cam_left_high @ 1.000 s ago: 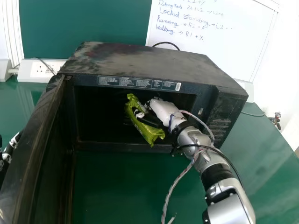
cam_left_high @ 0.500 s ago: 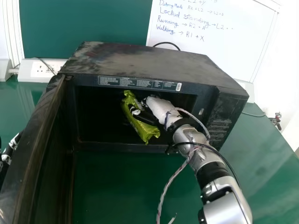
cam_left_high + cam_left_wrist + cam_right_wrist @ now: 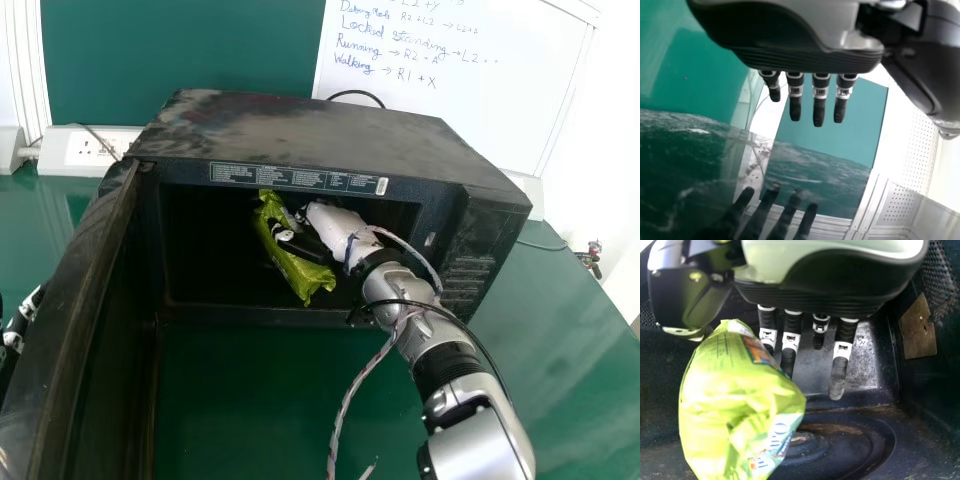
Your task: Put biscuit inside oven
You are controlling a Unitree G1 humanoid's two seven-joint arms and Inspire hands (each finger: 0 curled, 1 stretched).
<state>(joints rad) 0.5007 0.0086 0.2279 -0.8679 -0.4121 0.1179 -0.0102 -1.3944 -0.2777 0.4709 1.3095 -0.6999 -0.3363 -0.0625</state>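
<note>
Biscuit packet, a crinkled lime-green foil pouch (image 3: 735,400), hangs tilted within the oven's mouth, its lower end near the front sill; you cannot tell whether that end touches the oven floor. Nearest you, the dark hinged door (image 3: 70,340) stands wide over the glossy green tabletop (image 3: 260,400); your left hand (image 3: 818,95), fingers straight, is idle at its outer side, and a stray swing of that arm could nudge the door inward against your right arm. Your right hand (image 3: 840,275) has the packet pinched between thumb and fingers; let go this close to the sill and it may tip forward and slide out, so a little more depth looks wise. Beyond lies the round ridged recess in the oven floor (image 3: 880,440); foil set across its edge could rock. Around it all is the black box-shaped oven (image 3: 330,130); lift while withdrawing and your knuckles could catch its upper rim, or a fingertip could drag the slick wrapper back out.
</note>
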